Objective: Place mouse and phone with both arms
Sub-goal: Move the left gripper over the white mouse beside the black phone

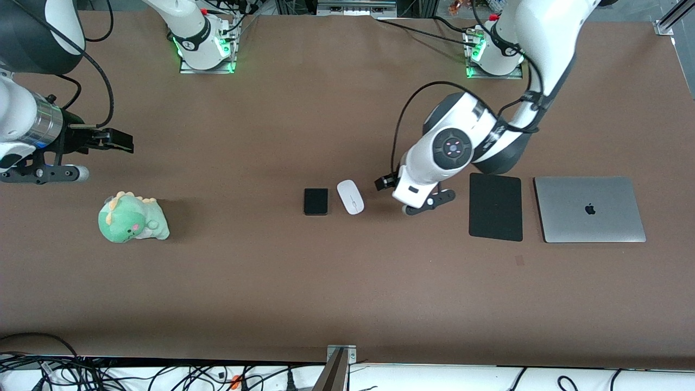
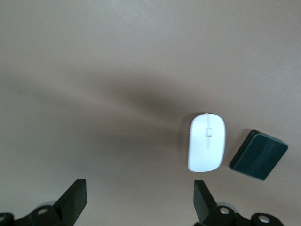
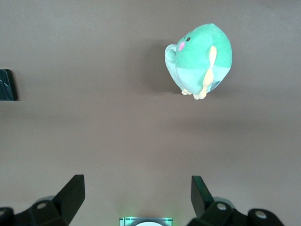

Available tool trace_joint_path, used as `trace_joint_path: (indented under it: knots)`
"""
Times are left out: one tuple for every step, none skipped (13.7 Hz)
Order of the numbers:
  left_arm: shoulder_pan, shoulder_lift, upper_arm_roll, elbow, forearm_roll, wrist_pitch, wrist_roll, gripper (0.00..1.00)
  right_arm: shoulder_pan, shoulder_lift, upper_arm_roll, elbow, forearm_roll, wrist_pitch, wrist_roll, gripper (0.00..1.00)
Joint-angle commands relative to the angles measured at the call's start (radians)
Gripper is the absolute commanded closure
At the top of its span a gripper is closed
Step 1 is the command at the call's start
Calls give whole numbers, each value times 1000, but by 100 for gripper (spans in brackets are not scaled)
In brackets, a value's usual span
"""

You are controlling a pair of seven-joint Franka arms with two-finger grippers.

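My left pincer (image 1: 392, 191) hangs well above the worktop (image 1: 326, 282) with its fingers (image 2: 74, 200) spread wide and nothing between them; it is over bare brown surface just beside the mouse (image 1: 350, 196), on the side toward my left arm's end of the worktop; the mouse lies flat on the worktop, and the phone (image 1: 316, 201) lies just beside it, close but apart, toward my right arm's end; from my left wrist I see both, the mouse (image 2: 206, 142) with its thin grey centre line and the phone (image 2: 258, 155) next to it; toward my left arm's end from that pincer a black mouse pad (image 1: 495, 207) lies flat, and beside the pad a closed grey laptop (image 1: 589, 209); my right pincer (image 1: 111, 139) is held up over the worktop at my right arm's end, fingers (image 3: 70, 194) wide apart and empty, that arm waiting; near it, nearer the front camera, a green dinosaur plush toy (image 1: 132, 218) sits on the worktop, well apart from the phone; from my right wrist the toy (image 3: 200, 60) shows on bare surface, and an edge of the phone (image 3: 7, 84) shows at the picture's border.
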Motion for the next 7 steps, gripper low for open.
trace_joint_path:
  knots:
    - [-124, 94, 58, 59, 30, 89, -158, 0, 17, 13, 1, 1, -3, -2, 12, 0]
    - [-190, 112, 111, 60, 33, 119, -197, 0, 18, 16, 1, 1, 2, 0, 21, 0]
    - [-256, 132, 169, 80, 33, 139, -224, 0, 18, 21, 2, -1, 16, 4, 33, 0]
    - [-325, 161, 225, 118, 31, 143, -246, 0, 17, 27, 2, -1, 33, 7, 46, 0]
    - [-376, 200, 266, 160, 28, 143, -273, 0, 17, 32, 1, -1, 37, 7, 52, 0]
    - [-408, 238, 288, 206, 30, 144, -302, 0, 17, 35, 2, -1, 37, 7, 52, 0]
    - [-427, 278, 297, 255, 28, 144, -329, 0, 18, 38, 2, -1, 37, 7, 52, 0]
